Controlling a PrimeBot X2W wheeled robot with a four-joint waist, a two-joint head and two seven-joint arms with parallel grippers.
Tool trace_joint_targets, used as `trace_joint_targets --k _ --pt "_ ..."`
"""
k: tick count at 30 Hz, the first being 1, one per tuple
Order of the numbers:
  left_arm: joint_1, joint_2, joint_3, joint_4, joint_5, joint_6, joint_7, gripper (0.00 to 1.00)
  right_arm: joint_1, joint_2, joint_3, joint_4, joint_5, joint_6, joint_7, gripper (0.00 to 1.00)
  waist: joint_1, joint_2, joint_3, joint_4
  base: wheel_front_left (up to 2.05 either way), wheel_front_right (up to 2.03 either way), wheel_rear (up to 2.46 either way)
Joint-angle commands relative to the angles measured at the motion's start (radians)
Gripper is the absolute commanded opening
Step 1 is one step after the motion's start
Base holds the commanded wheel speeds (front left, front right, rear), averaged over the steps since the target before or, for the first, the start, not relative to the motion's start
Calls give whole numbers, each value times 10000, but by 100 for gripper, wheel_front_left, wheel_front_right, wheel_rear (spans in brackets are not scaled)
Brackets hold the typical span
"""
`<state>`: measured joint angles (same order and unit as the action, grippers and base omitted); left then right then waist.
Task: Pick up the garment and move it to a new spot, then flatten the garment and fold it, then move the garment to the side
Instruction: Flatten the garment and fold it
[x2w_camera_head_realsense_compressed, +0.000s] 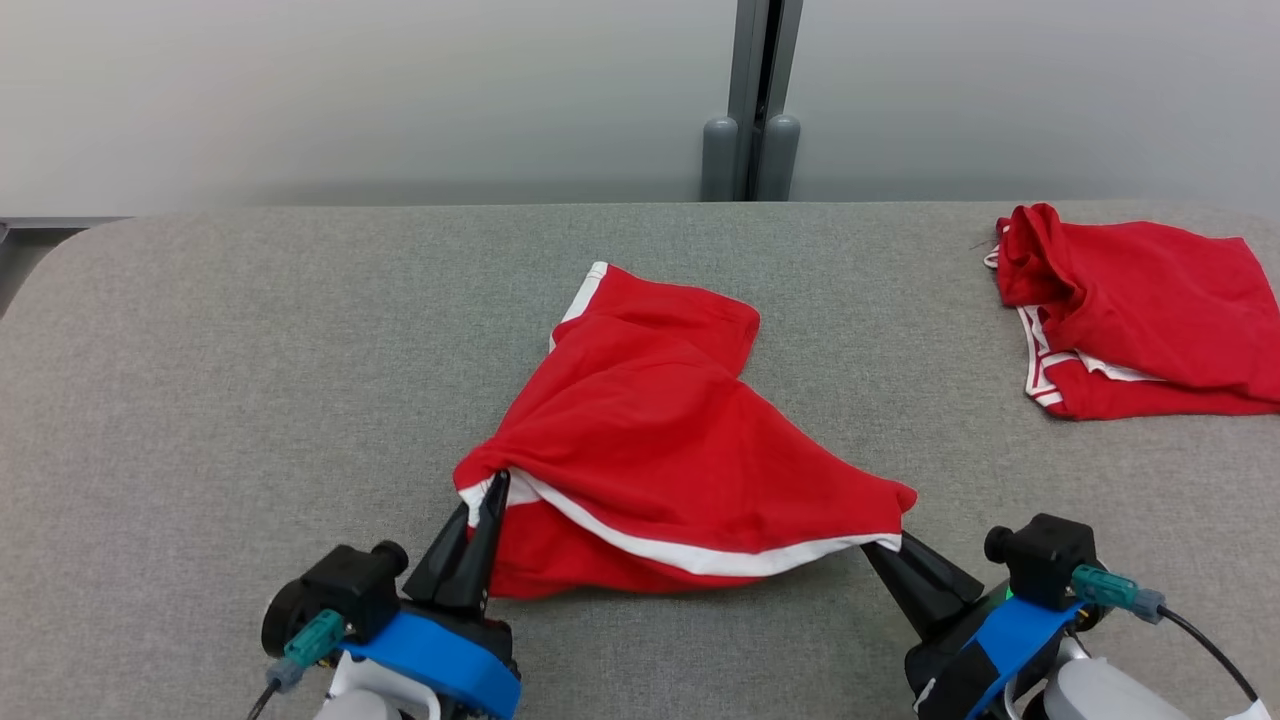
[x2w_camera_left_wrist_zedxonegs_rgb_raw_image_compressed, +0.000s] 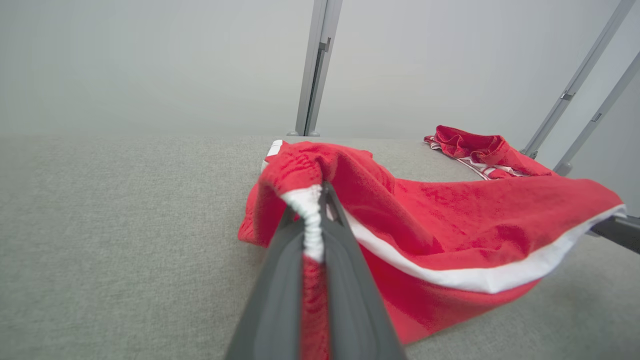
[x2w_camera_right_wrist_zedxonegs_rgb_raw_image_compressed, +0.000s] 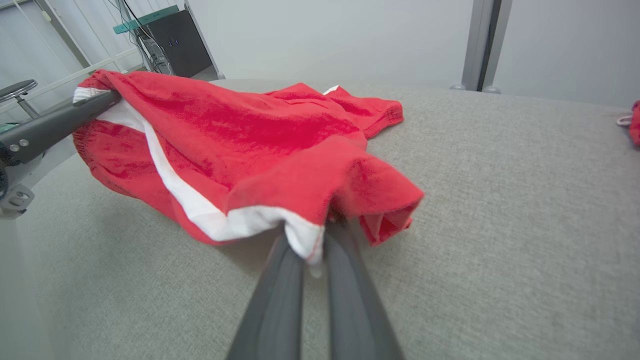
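Jaws pinching garment (x2w_camera_head_realsense_compressed: 640, 420) (red, white-trimmed), grey table (x2w_camera_head_realsense_compressed: 200, 400)

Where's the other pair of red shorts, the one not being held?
The spare red shorts lie bunched at the far right of the grey table in the head view, apart from the held red shorts at the centre.

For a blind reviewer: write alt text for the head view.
A red garment with white trim lies on a grey table, its near hem pinched at the left end by the left gripper and at the right end by the right gripper. A second red garment lies at the far right.
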<state>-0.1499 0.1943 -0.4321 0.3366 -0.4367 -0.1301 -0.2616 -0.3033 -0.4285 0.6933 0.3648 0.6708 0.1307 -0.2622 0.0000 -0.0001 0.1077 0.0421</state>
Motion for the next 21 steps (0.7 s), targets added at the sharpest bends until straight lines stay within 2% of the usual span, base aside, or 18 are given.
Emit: trace_joint_targets --k 1,6,10,15,19,21 --pt "-279 73 116 -125 -102 -10 -43 0 -69 -165 -1 -214 -18 1 -32 0 0 1 -30 -23 0 0 0" --pt "-1304 296 135 -267 -444 -10 -43 0 -687 -340 -31 -683 20 1 -32 0 0 1 122 -56 0 0 0" --pt "-2855 721 -283 -22 -1124 -10 -43 0 -1956 -313 -84 -432 80 3 -30 0 0 1 538 -148 0 0 0" --pt "-5618 1457 -1218 484 -2584 -10 290 0 -4676 51 412 512 432 1 107 0 0 1 1383 -406 0 0 0" --pt "-8033 1727 -1506 991 -3931 -10 746 0 -7112 473 611 1554 996 3 465 0 0 1 2156 -534 0 0 0" --pt "-9222 1827 -1784 1270 -4191 -10 945 0 -8351 612 617 2144 1201 1 625 0 0 1 2559 -589 0 0 0"
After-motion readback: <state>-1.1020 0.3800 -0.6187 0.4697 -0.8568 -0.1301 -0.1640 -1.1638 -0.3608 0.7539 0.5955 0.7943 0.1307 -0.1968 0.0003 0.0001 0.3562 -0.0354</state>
